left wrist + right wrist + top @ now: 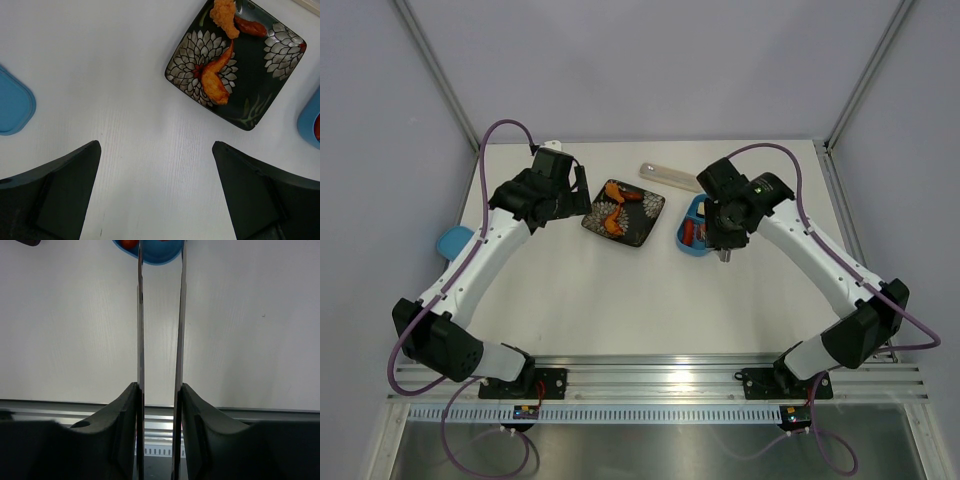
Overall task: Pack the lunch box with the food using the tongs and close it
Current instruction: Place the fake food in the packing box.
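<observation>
Since the right jaws are pinching the tongs point(140, 315), the tips are pointing toward the lunch box point(159, 257), likely for dropping a piece there; the left jaws are hanging spread wide, standing clear of the plate point(250, 107) carrying the orange food point(216, 82).

I work in a robot lab cell: a white bench point(620, 300) with plain pale walls point(650, 60) on metal posts point(435, 70) behind it, my arm bases point(535, 380) bolted to a slotted rail point(660, 385) at its near edge, and purple cables point(765, 147) looping above it.
</observation>
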You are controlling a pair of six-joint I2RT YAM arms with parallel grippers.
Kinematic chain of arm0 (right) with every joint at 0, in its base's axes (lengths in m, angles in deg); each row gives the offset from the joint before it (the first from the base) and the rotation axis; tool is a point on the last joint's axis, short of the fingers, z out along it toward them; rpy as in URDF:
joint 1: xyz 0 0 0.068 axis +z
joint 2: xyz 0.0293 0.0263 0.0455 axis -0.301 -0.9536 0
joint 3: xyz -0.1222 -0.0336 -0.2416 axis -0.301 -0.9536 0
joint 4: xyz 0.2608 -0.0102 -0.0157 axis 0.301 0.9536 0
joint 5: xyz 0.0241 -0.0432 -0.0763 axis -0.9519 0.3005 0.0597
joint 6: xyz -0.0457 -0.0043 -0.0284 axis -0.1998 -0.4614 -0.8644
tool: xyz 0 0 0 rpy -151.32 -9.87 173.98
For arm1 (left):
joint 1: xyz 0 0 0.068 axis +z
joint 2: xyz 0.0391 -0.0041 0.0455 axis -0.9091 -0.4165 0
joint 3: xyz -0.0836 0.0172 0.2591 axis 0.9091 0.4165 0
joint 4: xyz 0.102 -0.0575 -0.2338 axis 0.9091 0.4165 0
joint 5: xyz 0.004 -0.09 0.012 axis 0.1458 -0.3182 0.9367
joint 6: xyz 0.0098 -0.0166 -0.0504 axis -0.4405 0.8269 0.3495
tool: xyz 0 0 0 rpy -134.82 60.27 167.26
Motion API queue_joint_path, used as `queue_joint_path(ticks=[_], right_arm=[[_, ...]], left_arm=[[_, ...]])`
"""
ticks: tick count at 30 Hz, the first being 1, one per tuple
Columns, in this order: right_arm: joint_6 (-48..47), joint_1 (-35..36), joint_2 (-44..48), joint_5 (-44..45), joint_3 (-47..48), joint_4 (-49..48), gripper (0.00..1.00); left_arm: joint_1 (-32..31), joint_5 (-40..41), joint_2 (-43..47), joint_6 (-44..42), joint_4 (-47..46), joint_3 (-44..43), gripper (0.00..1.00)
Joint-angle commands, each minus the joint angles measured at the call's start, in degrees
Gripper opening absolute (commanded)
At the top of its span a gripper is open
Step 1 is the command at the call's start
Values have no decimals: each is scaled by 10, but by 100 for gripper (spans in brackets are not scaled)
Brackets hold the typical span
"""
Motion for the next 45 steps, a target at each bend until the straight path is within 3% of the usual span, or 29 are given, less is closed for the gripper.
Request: queue_joint_path(ticks=[1,9,14,16,24,26,45], right_arm=[[-3,-8,-6,-14,-1,-22,0],[3,-16,-32,-31,-6,-28,4],[5,-21,-43,-27,-1,-24,17],[5,-22,-47,-26,2,-25,30],[9,-24,-54,0,13,-19,33],[7,-24,-56,3,14,-17,45],[-2,-26,-62,9,33,-15,50]], left_arm=[[1,9,11,2,-20,-5,99],[2,12,10,0,-19,-4,99],[2,15,12,-2,-19,-5,99],[2,17,13,-3,-19,-4,99],[2,17,13,-2,-21,-2,99],[2,16,13,-2,-21,-1,99],[1,15,13,-1,-21,0,99]])
